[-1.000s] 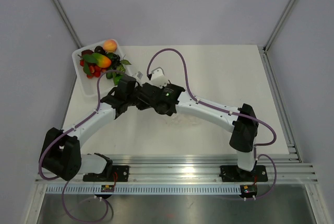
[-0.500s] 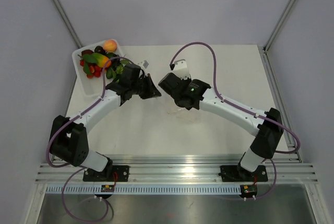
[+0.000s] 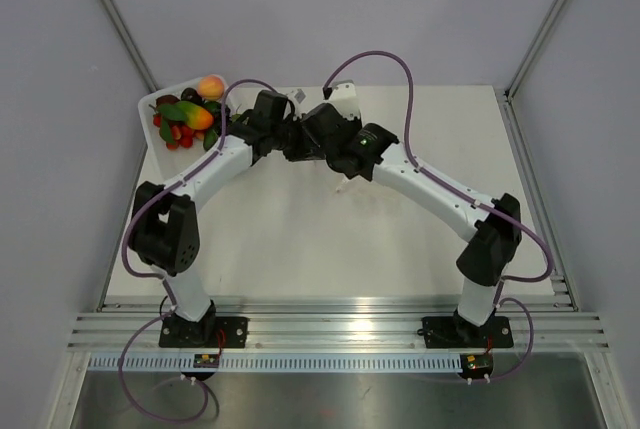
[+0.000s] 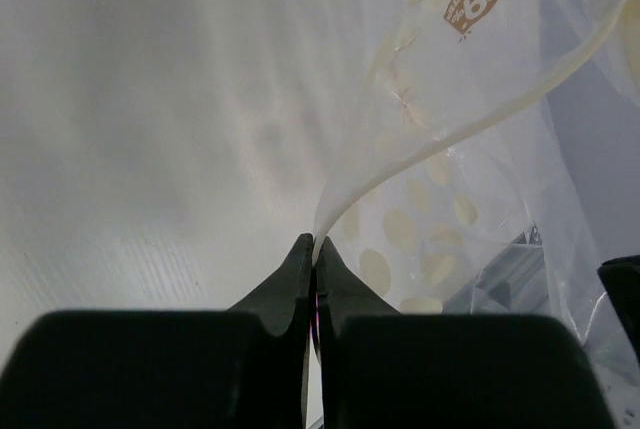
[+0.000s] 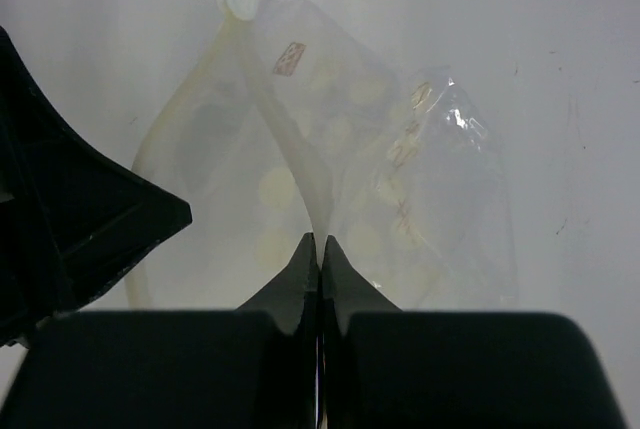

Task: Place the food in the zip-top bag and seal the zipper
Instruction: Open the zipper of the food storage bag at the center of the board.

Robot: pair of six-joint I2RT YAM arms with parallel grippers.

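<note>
Left gripper [image 4: 313,254] is pinched tight on the zipper [image 4: 480,127] of the zip-top bag [image 5: 420,199]. Right gripper [image 5: 320,249] is clamped on the same strip too. Both wrists meet nose to nose at the far middle of the table [image 3: 300,249] with the bag between them. Its mouth looks bowed open, but the clear film is hard to read. Food [image 3: 185,114] is piled in the white tray [image 3: 147,105] at the far-left corner.

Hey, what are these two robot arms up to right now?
Both arms are holding a clear zip-top bag between them over the far side of the table. The left gripper is shut on the bag's seal strip, and the right gripper pinches the strip too. The food sits piled in the white tray at the far left corner; none shows in the bag.
</note>
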